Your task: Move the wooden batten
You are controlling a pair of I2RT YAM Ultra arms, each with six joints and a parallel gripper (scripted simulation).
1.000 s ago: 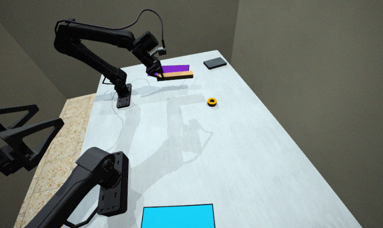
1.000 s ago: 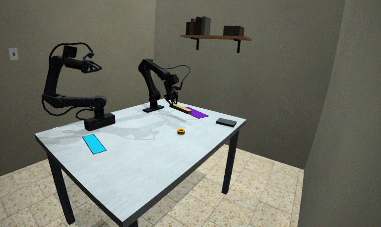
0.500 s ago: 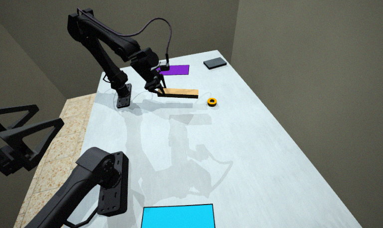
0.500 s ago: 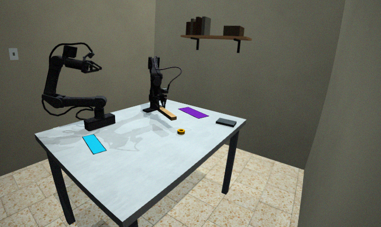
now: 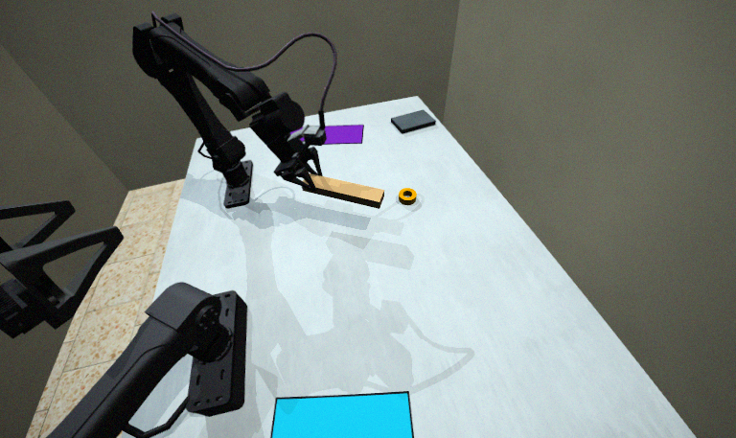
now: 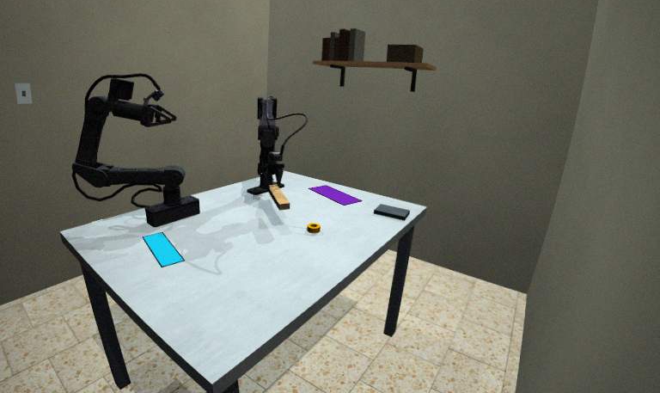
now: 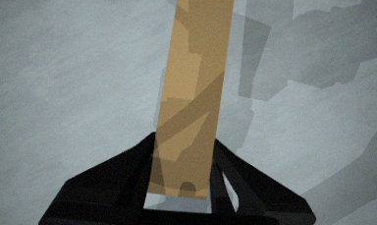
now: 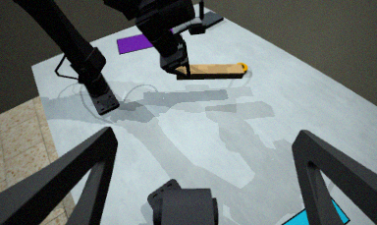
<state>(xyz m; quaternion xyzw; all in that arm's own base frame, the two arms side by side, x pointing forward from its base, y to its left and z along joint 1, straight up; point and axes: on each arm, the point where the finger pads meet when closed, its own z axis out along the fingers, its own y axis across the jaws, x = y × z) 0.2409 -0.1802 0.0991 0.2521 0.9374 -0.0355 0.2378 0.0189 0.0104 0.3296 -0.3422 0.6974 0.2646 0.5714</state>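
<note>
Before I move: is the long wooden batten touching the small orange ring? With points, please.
Apart. The top view shows a plain gap between the wooden batten's (image 5: 347, 188) (image 6: 279, 197) (image 7: 191, 87) (image 8: 213, 69) end and the orange ring (image 5: 402, 195) (image 6: 313, 230) (image 8: 245, 68); the right wrist view overlaps them.

No words, names, numbers or signs to read here.
</note>
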